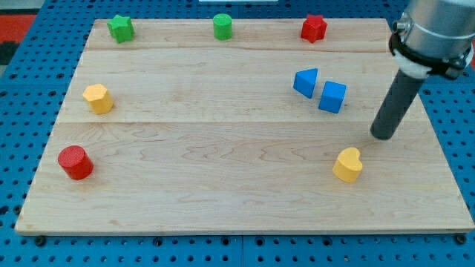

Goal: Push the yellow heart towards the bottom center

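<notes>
The yellow heart (347, 165) lies near the board's (223, 208) bottom edge, toward the view's right. My tip (384, 136) holds nothing and stands just above-right of the heart, apart from it. The heart looks light, rigid, probably sliding easily; I should push its right side.

Wooden board (223, 185) carries eight blocks, including yellow heart (347, 165), one blue wedge and one blue cube.

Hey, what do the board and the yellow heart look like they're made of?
The board looks like pale unfinished or lightly sealed wood: visible grain and plank seams. The yellow heart seems painted wood or plastic, with a solid, smooth, matte colour; which one can't be told. My tip stands just above-right of it.
</notes>
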`<state>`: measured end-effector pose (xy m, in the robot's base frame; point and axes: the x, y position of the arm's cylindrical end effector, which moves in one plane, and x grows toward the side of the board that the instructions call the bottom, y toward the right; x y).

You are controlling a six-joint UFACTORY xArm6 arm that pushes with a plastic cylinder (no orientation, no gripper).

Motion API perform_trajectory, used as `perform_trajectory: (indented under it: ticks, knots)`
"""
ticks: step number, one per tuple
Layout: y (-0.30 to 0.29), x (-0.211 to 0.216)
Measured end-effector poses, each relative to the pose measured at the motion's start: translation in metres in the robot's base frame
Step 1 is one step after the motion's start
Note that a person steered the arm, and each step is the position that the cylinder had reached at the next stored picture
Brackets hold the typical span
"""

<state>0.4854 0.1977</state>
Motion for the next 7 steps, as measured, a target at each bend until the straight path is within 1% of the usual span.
perform_trajectory:
  ticks: [1, 2, 3, 4, 5, 6, 7]
  knots:
    - [-0.037, 0.022]
    - [-0.122, 0.024]
    - [-0.098, 0.022]
    - [-0.032, 0.022]
    - [-0.037, 0.055]
    - [-0.099, 0.058]
    - [-0.197, 0.058]
